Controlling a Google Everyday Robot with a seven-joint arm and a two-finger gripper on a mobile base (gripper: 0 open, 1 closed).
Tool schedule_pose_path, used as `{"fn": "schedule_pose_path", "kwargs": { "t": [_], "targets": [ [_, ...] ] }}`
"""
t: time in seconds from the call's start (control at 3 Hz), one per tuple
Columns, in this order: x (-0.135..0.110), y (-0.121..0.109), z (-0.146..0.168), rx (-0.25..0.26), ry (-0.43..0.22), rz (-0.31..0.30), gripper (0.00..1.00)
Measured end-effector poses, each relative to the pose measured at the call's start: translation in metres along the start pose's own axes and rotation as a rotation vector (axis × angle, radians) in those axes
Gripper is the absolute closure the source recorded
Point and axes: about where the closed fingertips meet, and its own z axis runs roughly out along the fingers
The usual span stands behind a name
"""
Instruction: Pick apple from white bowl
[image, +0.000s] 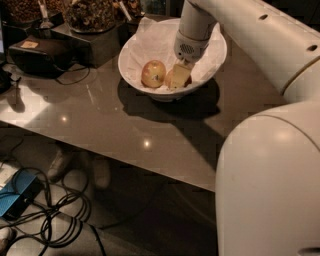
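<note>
Two apples are sitting inside the white bowl (136, 47), which is resting toward the far side of a dark, glossy worktop (125, 125). A white robot arm (200, 20) is reaching down into the bowl over its far right rim. The end effector (180, 77) is sitting low near the bowl's centre, right at the redder apple (169, 79), the one to be picked (most of it is hiding behind the end effector). A paler, yellower apple (153, 73) is lying just to the left, also inside the bowl. Whether the end effector is clamping the apple or merely standing at it cannot be told. The reach appears done. The apple is not yet clearing the bowl, so securing it and raising it out are likely remaining.
</note>
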Motion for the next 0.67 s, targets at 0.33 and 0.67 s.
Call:
{"fn": "schedule_pose_path", "kwargs": {
  "t": [0.33, 0.67],
  "targets": [
    [-0.002, 0.005, -0.008, 0.01, -0.023, -0.024, 1.0],
    [-0.011, 0.017, -0.034, 0.008, -0.033, -0.064, 1.0]
  ]
}}
